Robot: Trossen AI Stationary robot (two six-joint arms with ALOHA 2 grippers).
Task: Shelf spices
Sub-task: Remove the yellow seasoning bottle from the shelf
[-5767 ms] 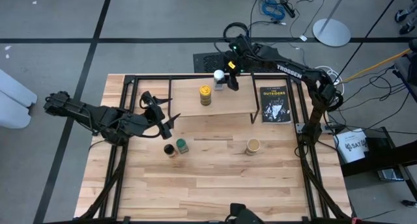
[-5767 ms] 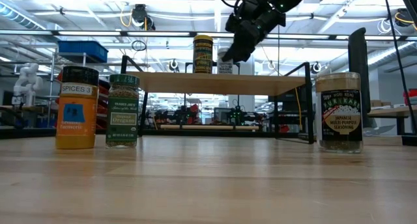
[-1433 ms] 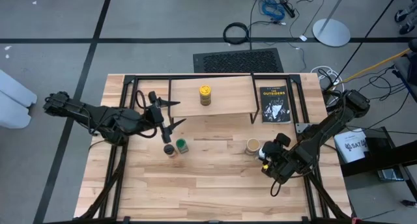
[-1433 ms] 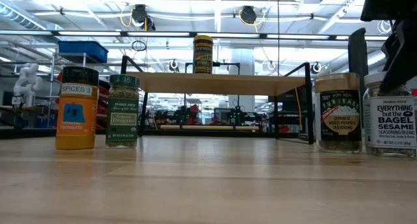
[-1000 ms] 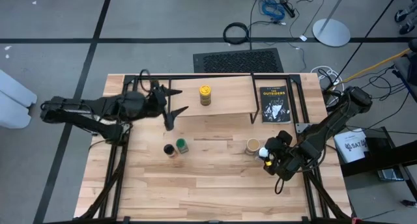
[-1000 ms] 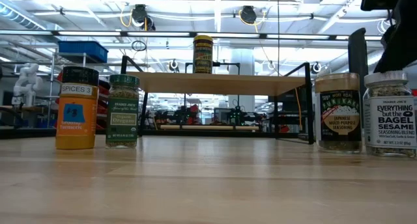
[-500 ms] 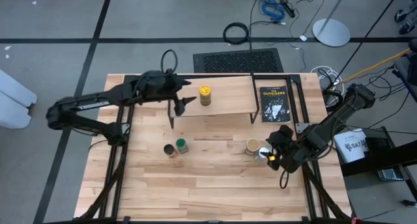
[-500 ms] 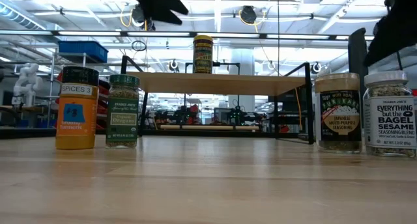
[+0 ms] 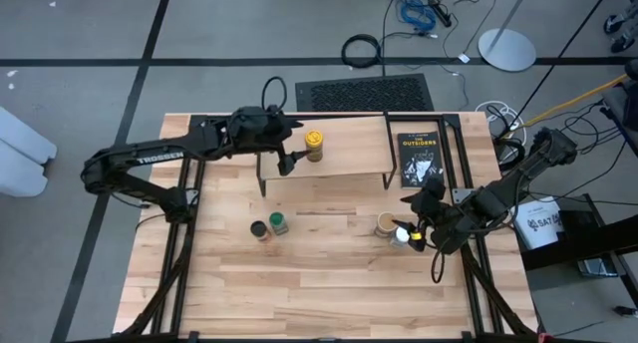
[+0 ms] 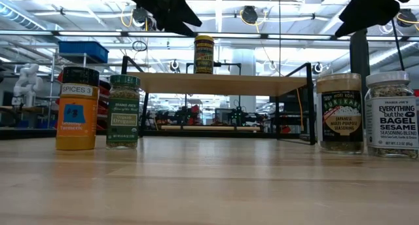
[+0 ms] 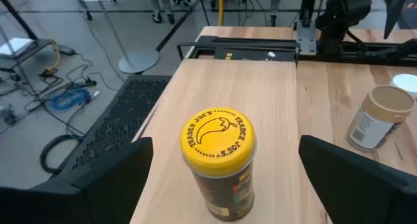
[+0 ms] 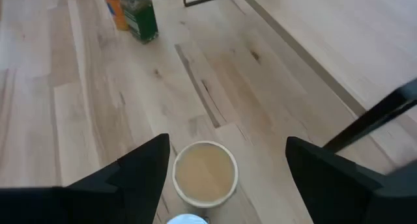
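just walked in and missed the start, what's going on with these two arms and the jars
Two robot arms are working with spice jars around a small wooden shelf. The left claw is open at the shelf, lined up on the yellow-lidded jar, the only jar on it. The right claw is open above the tan-lidded jar and the white-lidded jar on the table. The green-lidded jar and dark-lidded jar also stand on the table.
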